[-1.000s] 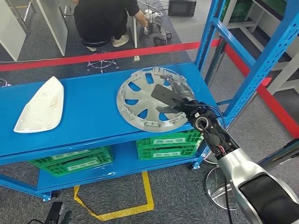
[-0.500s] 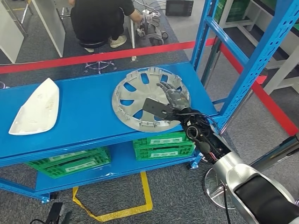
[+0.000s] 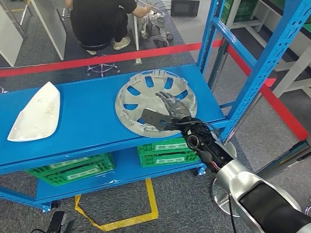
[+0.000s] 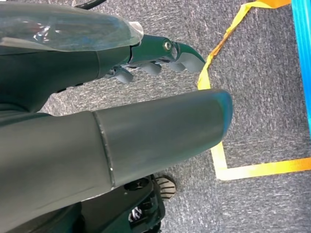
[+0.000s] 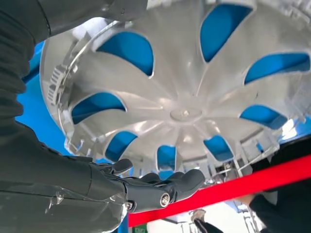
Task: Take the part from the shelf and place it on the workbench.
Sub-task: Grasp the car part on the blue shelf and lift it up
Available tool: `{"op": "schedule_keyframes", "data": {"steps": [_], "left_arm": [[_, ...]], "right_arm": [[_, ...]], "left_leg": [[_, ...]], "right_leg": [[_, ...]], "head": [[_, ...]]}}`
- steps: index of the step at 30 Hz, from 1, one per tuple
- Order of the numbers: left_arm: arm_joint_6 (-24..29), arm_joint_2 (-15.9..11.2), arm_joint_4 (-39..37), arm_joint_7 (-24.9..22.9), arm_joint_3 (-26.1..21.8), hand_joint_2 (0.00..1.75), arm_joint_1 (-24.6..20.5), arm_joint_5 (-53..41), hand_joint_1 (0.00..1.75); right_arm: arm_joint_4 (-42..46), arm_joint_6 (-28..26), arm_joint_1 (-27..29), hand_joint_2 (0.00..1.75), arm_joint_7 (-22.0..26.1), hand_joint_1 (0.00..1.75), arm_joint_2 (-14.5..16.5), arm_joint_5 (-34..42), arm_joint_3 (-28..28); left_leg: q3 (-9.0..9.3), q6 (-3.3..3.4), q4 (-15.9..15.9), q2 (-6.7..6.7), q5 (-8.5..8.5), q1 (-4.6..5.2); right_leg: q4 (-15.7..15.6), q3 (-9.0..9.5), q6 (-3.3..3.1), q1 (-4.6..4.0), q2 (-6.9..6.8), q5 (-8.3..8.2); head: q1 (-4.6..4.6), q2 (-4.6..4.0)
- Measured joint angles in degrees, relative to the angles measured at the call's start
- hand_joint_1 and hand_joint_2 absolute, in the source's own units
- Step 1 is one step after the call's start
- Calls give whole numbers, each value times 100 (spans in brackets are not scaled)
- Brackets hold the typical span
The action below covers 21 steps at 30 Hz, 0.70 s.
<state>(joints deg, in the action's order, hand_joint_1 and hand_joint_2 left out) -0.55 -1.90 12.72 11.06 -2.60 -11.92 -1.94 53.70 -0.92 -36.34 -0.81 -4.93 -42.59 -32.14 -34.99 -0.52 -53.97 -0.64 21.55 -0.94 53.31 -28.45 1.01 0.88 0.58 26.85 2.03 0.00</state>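
A round silver hubcap [image 3: 146, 97] lies flat on the right end of the blue shelf [image 3: 92, 116]. My right hand [image 3: 166, 110] hovers over its near right part, fingers spread toward the hub and thumb stretched out to the left, holding nothing. The right wrist view shows the hubcap's spokes [image 5: 183, 114] close beyond the straight fingers [image 5: 161, 187]. A white curved part [image 3: 35, 114] rests at the shelf's left end. My left hand [image 4: 146, 116] hangs above the grey floor with its fingers straight and nothing in it.
Blue shelf uprights [image 3: 256, 63] rise just right of the hubcap. Green crates [image 3: 166, 150] sit on the lower shelf. A person [image 3: 99, 19] sits on a stool behind a red tape line [image 3: 110, 56]. Yellow tape [image 3: 152, 204] marks the floor in front.
My right hand has moved a little left across the hubcap and drawn back toward its near edge. The view itself has shifted slightly. The hubcap has not been lifted.
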Motion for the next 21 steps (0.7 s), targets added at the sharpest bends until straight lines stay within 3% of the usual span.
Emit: {"op": "schedule_keyframes", "data": {"steps": [21], "left_arm": [[0,17,0,-20,30,0,-11,-27,0]], "right_arm": [[-207,249,200,175,8,0,309,-51,-381]], "left_leg": [[2,0,0,1,0,-1]], "right_leg": [[0,0,0,0,0,0]], "head": [[-6,0]]}}
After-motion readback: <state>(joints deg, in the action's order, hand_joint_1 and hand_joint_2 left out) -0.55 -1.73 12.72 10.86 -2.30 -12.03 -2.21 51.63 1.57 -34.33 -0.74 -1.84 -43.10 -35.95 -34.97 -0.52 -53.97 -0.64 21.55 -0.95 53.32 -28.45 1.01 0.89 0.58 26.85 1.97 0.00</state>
